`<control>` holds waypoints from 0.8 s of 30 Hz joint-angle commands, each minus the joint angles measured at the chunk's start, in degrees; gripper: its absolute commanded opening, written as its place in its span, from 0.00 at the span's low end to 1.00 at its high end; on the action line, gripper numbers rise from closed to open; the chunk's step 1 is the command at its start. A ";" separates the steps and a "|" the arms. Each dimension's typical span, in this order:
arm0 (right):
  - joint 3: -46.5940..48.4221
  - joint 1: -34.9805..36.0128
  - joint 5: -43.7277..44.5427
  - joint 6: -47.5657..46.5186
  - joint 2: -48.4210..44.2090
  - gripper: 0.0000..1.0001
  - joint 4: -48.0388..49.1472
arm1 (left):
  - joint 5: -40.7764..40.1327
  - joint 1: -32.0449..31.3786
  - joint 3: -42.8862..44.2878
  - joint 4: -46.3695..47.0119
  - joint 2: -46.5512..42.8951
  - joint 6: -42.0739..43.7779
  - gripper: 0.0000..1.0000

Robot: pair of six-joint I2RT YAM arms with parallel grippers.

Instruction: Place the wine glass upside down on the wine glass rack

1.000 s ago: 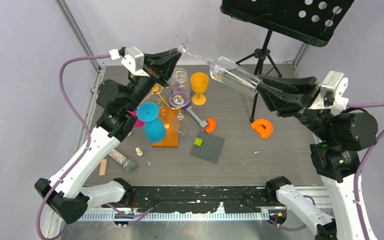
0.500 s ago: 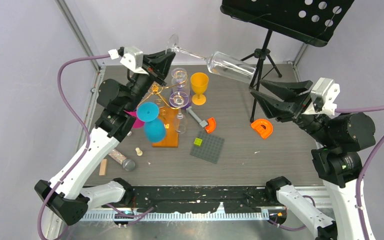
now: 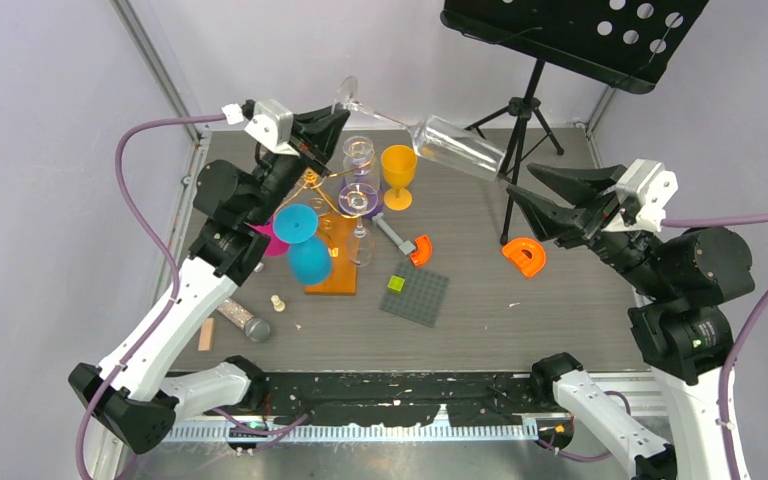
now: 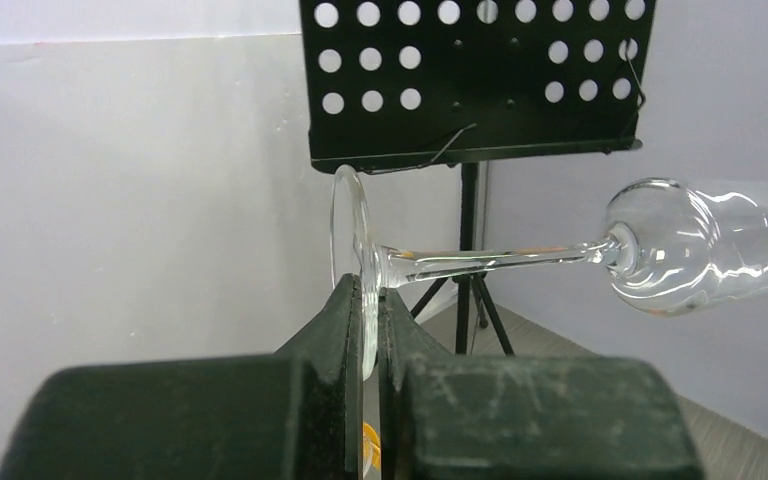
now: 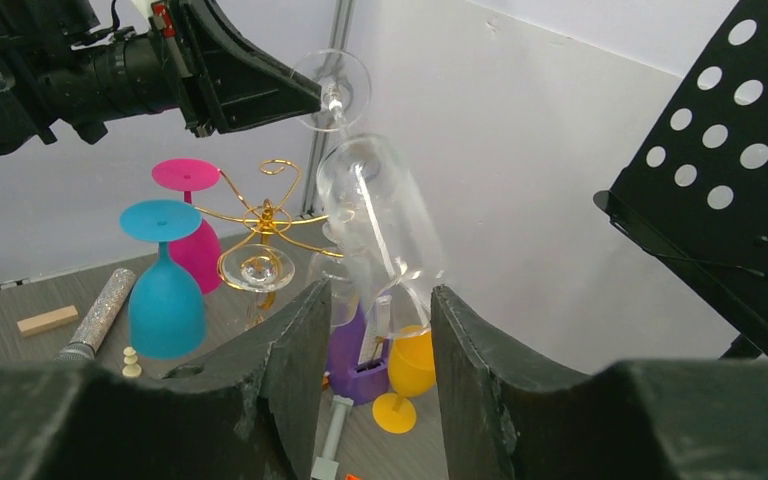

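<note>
The clear wine glass (image 3: 458,147) hangs nearly level in the air above the back of the table. My left gripper (image 3: 338,110) is shut on its round foot (image 4: 346,250); the stem and bowl (image 4: 680,245) stick out to the right. My right gripper (image 3: 520,182) is open and stands apart from the bowl, just right of its rim; in the right wrist view the bowl (image 5: 380,215) shows beyond the spread fingers (image 5: 310,330). The gold wire rack (image 3: 316,186) on its orange base (image 3: 332,268) stands below the left gripper, and it also shows in the right wrist view (image 5: 265,212).
Blue (image 3: 305,250), pink (image 3: 263,232) and clear glasses (image 3: 358,198) hang on the rack. An orange goblet (image 3: 398,172) stands beside it. A black music stand (image 3: 570,30) rises at the back right. A grey baseplate (image 3: 415,297), orange curved pieces (image 3: 525,255) and a glitter cylinder (image 3: 243,320) lie on the table.
My right gripper has let go of the bowl and opened. The glass, held only by my left gripper, has shifted slightly left.
</note>
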 commanded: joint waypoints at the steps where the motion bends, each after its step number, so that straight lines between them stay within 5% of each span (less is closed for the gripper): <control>1: 6.12 0.22 2.31 -0.02 1.03 0.48 -2.36 | 9.91 0.39 3.36 -0.35 -1.95 9.24 0.00; 12: 10.01 0.20 -17.72 -0.07 10.19 0.56 -5.88 | 37.58 -0.38 13.52 -26.56 -1.15 25.10 0.00; 18: 9.49 0.26 -22.14 1.47 13.82 0.53 -0.64 | 40.27 -6.00 18.72 -41.11 -0.07 35.59 0.00; 24: -2.47 0.55 -30.34 -8.79 10.54 0.54 13.03 | 44.92 -8.69 23.23 -50.64 1.43 40.76 0.00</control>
